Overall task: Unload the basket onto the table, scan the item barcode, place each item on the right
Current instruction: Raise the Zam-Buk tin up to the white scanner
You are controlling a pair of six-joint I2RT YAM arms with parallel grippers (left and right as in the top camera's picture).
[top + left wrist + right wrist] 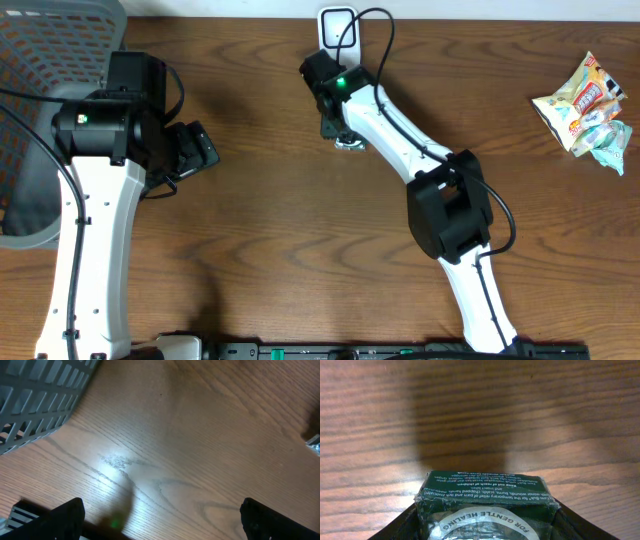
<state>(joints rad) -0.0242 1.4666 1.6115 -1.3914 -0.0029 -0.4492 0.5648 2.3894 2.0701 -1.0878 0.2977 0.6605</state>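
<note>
- My right gripper [485,529] was part open around a dark green box [485,494]; both fingers were at its sides, not yet gripping it, in the right wrist view.
- The box's upper face carried small white print, and a rounded label below it read "FOR GENTLE HEALING".
- From overhead, that gripper sat near the far edge of the wooden table [260,220], just beside a white rounded-square object [338,25].
- I could not tell whether the box touched the wood beneath it.
- My left gripper [165,522] stood wide apart with nothing between its fingers, only bare wood grain below.
- A grey slatted basket [40,40] sat at the table's left end, near the left arm.
- A few crinkled snack packets [585,105] lay at the right end, well apart from both arms.
</note>
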